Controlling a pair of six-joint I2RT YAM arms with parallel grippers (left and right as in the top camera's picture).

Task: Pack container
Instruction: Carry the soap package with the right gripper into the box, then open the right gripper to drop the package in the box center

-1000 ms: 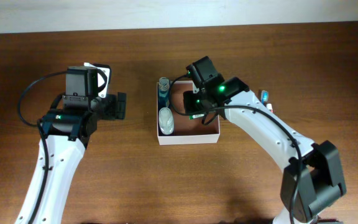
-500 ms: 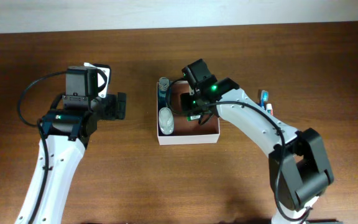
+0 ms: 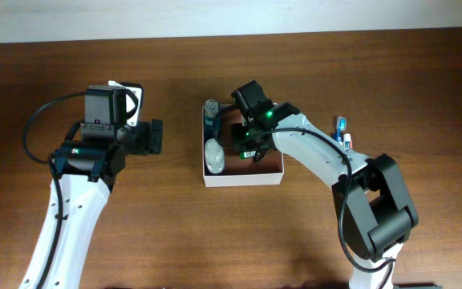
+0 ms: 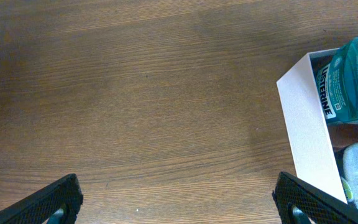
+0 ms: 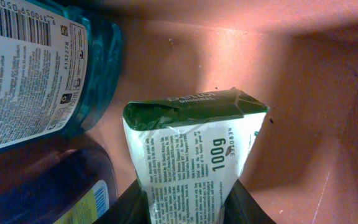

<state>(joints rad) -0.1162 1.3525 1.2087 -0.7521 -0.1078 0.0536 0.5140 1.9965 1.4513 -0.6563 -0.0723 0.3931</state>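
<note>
Your right gripper point(image 5: 188, 208) is pinching a wrapped bar of soap inside the container point(image 3: 243, 178), beside the mouthwash bottle point(image 4: 347, 81); your left gripper point(image 4: 179, 199) is gaping wide; small items point(image 3: 342, 127) are probably waiting outside.

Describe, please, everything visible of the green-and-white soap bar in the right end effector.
The soap bar's wrapper looks thin: a white body with small dark print and a dark-green side with pale brand print. The right end effector pinches its lower part, with the green side visible to the wrist camera. It sits inside the container, beside the teal mouthwash bottle; whether it touches the floor is unclear.
</note>
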